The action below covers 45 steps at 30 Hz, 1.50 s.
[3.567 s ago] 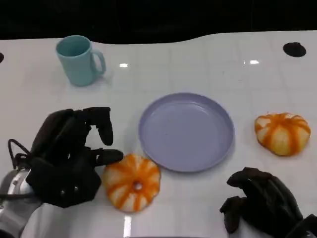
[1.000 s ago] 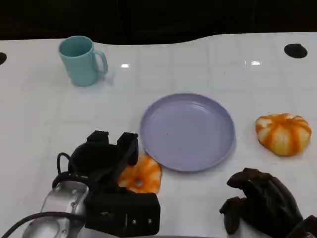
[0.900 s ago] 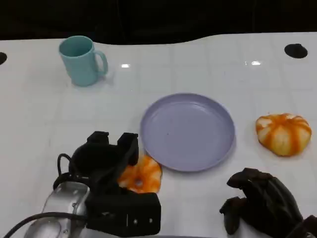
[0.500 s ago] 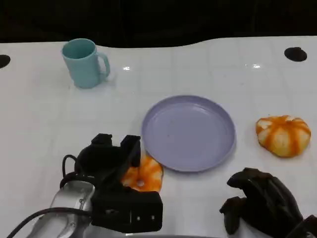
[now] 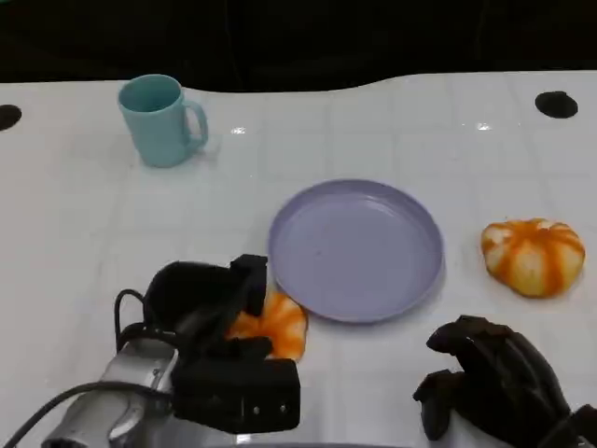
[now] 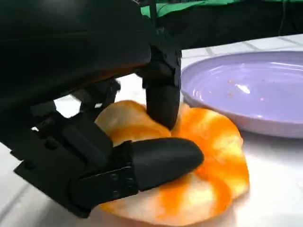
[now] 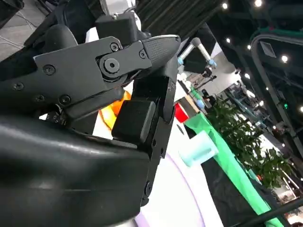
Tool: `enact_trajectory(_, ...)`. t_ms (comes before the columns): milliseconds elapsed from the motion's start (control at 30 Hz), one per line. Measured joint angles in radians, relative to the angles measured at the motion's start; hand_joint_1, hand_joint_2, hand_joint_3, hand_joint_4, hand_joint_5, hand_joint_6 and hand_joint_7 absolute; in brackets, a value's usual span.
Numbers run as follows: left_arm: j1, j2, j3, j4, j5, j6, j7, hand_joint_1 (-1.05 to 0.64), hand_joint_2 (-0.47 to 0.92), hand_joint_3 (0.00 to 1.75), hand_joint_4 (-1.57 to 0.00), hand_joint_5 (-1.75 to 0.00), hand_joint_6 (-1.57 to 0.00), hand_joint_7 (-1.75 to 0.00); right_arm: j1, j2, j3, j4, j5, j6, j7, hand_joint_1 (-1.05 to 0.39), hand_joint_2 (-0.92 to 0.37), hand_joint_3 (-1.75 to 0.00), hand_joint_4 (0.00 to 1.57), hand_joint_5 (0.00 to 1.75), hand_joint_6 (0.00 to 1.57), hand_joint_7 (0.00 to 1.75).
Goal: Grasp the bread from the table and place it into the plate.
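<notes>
The plate lies just right of the bread, its near-left rim touching or almost touching it. Bare bench spreads left. The mug stands well apart, far left; a second bread sits right of the plate.

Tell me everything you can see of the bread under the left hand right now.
The bread is a round, flattish bun, pale cream with orange stripes and a soft, glossy-looking crust. It lies on the white table just beside the near-left rim of the purple plate, not in it. The left hand covers its left part: black fingers press on its top and side.
</notes>
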Motion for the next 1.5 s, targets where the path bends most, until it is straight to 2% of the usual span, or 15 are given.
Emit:
enact_trajectory(33,-0.011,0.0,-0.004,0.021,-0.001,-0.014,0.012,-1.05,0.3,1.61,-1.57,-1.43,-1.52,-1.03,0.0,0.0,0.0,-0.001,0.0,0.0,-0.001,-0.73,-0.92,-0.02,1.53,0.78,1.57,0.35)
enact_trajectory(67,-0.024,0.0,-0.008,0.04,-0.002,-0.026,0.023,-1.05,0.33,1.62,-1.57,-1.46,-1.54,-1.06,0.001,0.0,0.0,-0.002,0.0,0.0,-0.002,-0.73,-0.92,-0.02,1.53,0.78,1.57,0.35)
enact_trajectory(133,-0.048,-0.001,-0.014,0.076,-0.003,-0.049,0.046,-1.05,0.4,1.65,-1.57,-1.6,-1.56,-1.23,0.002,0.0,0.001,-0.006,0.0,0.0,-0.003,-0.72,-0.92,-0.02,1.53,0.77,1.57,0.35)
enact_trajectory(267,-0.076,-0.007,-0.025,0.172,-0.006,-0.103,0.147,-1.05,0.52,1.66,-1.57,-1.73,-1.57,-1.31,0.003,0.0,0.0,-0.01,0.0,0.001,-0.003,-0.73,-0.92,-0.02,1.53,0.77,1.57,0.36)
enact_trajectory(400,-0.095,-0.022,-0.044,0.245,-0.006,-0.127,0.24,-1.05,0.57,1.69,-1.57,-1.75,-1.57,-1.42,0.004,0.0,0.001,-0.015,0.0,0.006,-0.005,-0.73,-0.91,-0.02,1.53,0.78,1.57,0.36)
enact_trajectory(633,-0.112,-0.032,-0.06,0.38,-0.011,-0.222,0.425,-1.05,0.67,1.74,-1.57,-1.75,-1.57,-1.73,0.005,0.0,0.0,-0.017,0.0,0.006,-0.007,-0.73,-0.92,-0.02,1.53,0.77,1.57,0.35)
enact_trajectory(733,-0.115,-0.036,-0.056,0.433,-0.036,-0.281,0.483,-1.05,0.66,1.74,-1.57,-1.75,-1.57,-1.74,0.005,0.0,0.001,-0.017,-0.001,0.003,-0.007,-0.73,-0.92,-0.02,1.53,0.78,1.57,0.36)
enact_trajectory(1033,-0.11,-0.036,-0.036,0.502,-0.064,-0.387,0.618,-1.05,0.78,1.73,-1.57,-1.75,-1.57,-1.75,0.006,0.0,0.0,-0.018,0.0,0.012,-0.008,-0.72,-0.92,-0.02,1.53,0.78,1.57,0.34)
enact_trajectory(1200,-0.089,-0.029,0.011,0.501,-0.12,-0.47,0.624,-1.05,0.91,1.55,-1.57,-1.75,-1.57,-1.75,0.005,0.0,-0.001,-0.016,0.0,0.011,-0.004,-0.73,-0.92,-0.02,1.52,0.78,1.57,0.34)
enact_trajectory(1500,-0.058,-0.006,0.094,0.455,-0.202,-0.585,0.598,-1.05,0.92,1.45,-1.57,-1.75,-1.57,-1.75,0.005,0.0,-0.002,-0.013,0.0,0.011,-0.002,-0.73,-0.92,-0.02,1.52,0.78,1.57,0.34)
